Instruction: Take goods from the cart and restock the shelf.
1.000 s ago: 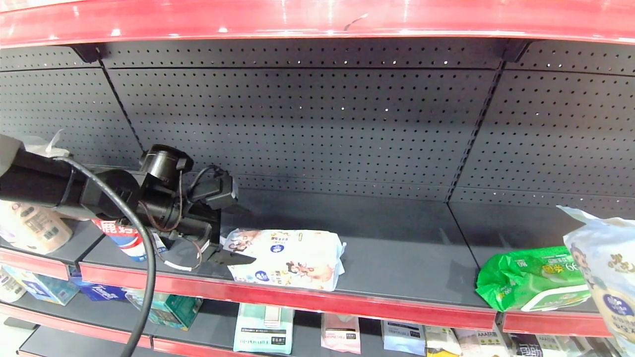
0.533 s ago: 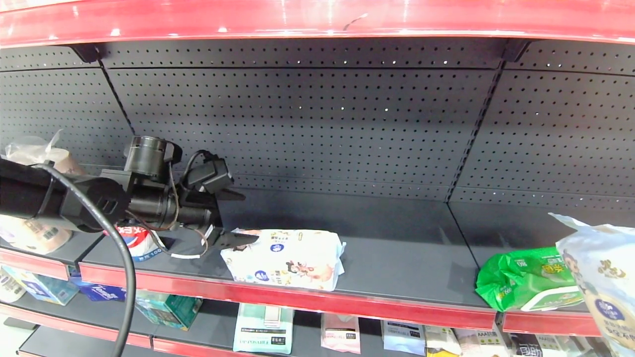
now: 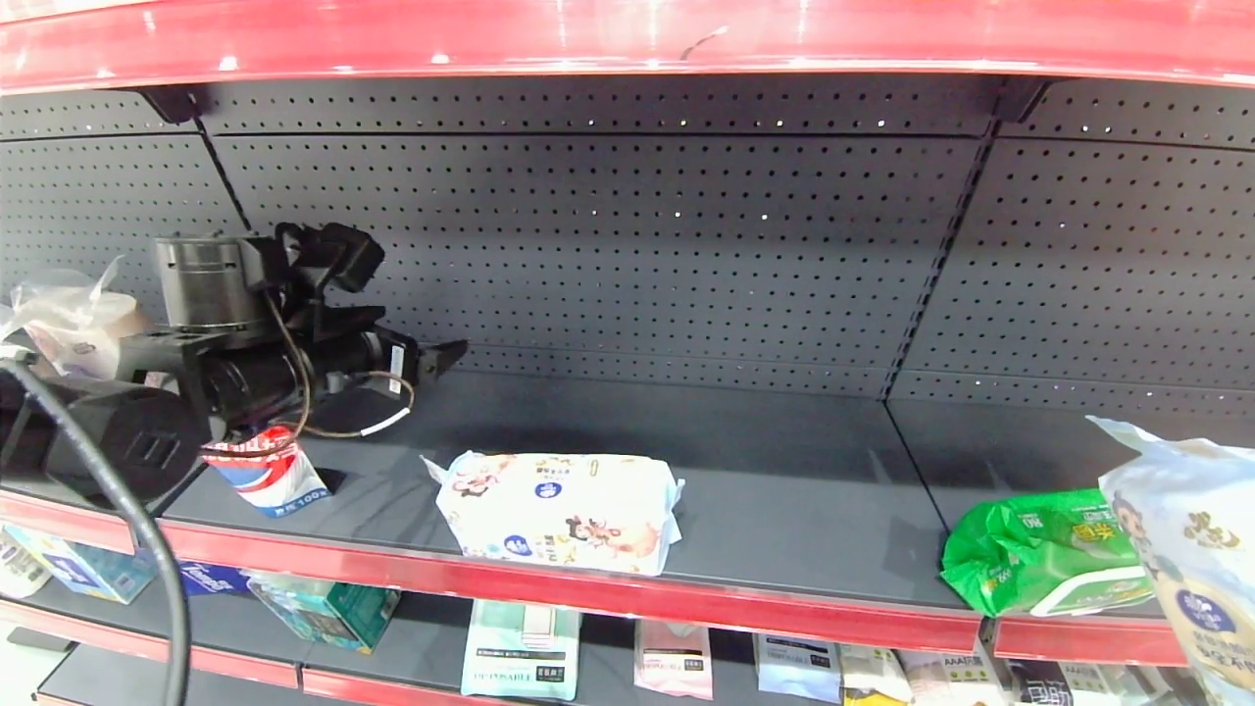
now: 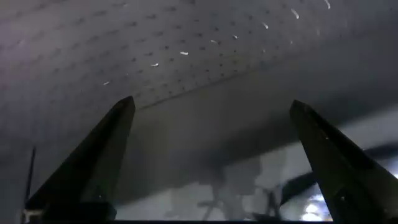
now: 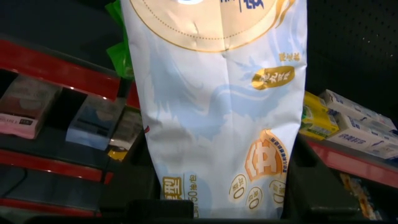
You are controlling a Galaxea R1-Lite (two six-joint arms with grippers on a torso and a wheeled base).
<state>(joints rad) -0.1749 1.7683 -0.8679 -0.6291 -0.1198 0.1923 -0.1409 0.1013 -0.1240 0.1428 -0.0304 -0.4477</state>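
My left gripper (image 3: pixel 438 355) is hovering level above the shelf (image 3: pixel 784 461), fingers spread wide, holding nothing. My right gripper (image 5: pixel 217 202) is clamping a white printed bag (image 5: pixel 217 112) upright beside the green wipes pack (image 3: pixel 1049 549). A white wipes pack (image 3: pixel 559 510) is lying mid-shelf.

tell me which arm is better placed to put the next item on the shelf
Right. The right tool grips a white and blue bag close to the green pack on the shelf; the left tool hangs open and empty.
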